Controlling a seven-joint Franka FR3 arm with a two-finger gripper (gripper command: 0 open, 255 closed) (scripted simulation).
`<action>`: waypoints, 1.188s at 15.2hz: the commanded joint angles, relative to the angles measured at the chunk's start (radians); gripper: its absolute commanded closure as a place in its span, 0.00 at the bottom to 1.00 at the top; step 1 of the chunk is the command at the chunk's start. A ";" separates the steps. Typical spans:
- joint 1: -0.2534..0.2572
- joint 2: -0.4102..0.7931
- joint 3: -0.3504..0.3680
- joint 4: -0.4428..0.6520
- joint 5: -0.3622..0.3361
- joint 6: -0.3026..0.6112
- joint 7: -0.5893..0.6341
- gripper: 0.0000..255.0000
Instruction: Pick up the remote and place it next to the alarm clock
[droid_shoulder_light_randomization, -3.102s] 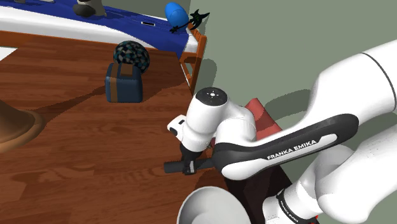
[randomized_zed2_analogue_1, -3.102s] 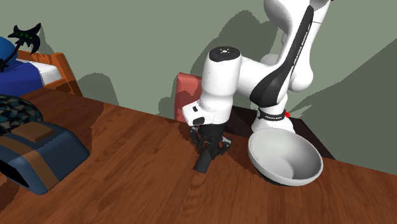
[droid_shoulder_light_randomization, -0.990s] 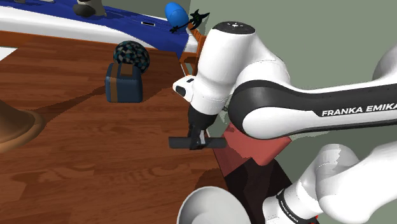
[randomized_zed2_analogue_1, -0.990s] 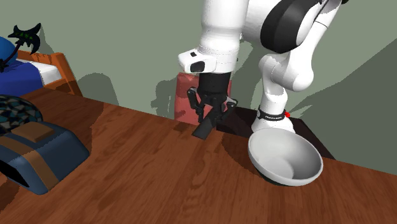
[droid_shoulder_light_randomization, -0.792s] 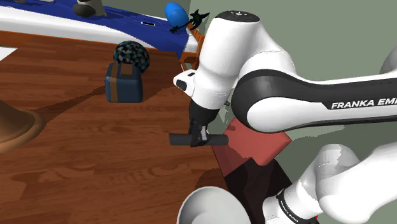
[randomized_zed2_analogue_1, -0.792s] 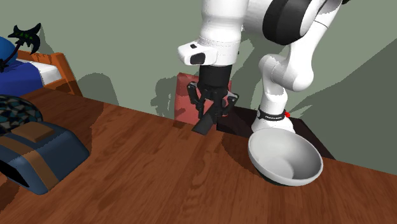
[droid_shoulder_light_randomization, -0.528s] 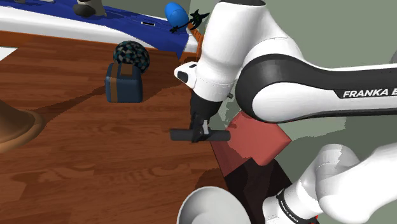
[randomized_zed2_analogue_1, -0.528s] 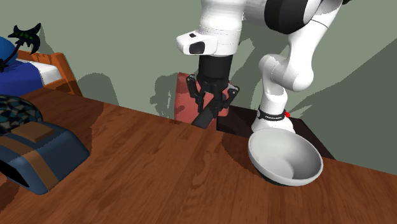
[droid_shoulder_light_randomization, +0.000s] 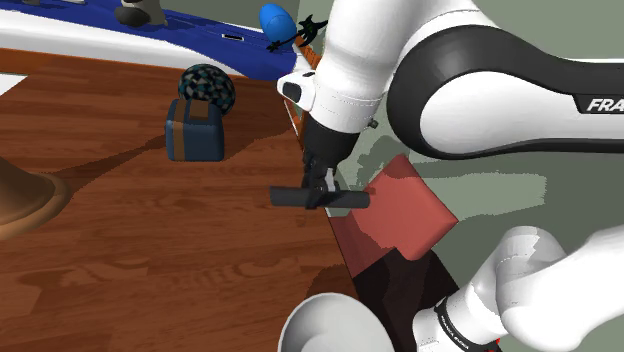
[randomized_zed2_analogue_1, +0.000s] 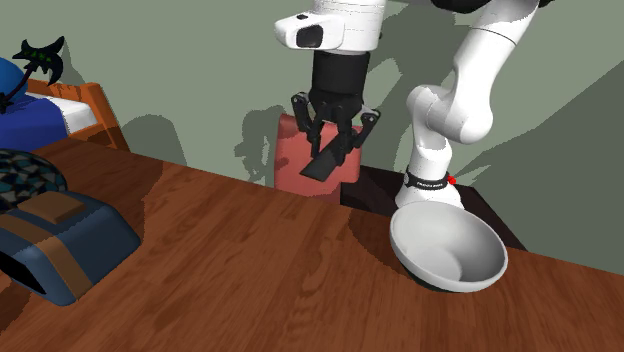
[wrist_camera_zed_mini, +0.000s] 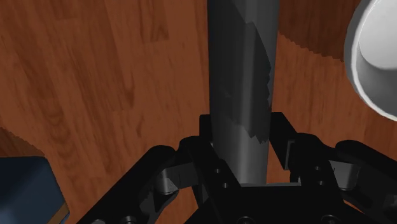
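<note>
The end effector (wrist_camera_zed_mini: 243, 137) is clamped tight on the remote (wrist_camera_zed_mini: 238, 70), its fingers pinching both long sides around the middle. The remote is a slim, dark grey bar. It hangs clear above the wooden floor (randomized_zed2_analogue_1: 230, 280), with a white bowl (randomized_zed2_analogue_1: 447, 250) beyond.

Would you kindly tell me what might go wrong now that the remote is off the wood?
1. The gripper clasps the remote with much of its length sticking out, so it may pivot or slip during the carry.
2. The red box sits close beside it, so a swing could clip it.
</note>
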 joint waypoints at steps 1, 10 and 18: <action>0.000 -0.004 -0.003 0.022 0.000 -0.026 -0.001 1.00; -0.070 0.323 -0.016 0.326 -0.117 -0.018 -0.031 1.00; -0.076 0.645 -0.033 0.712 -0.224 -0.099 -0.049 1.00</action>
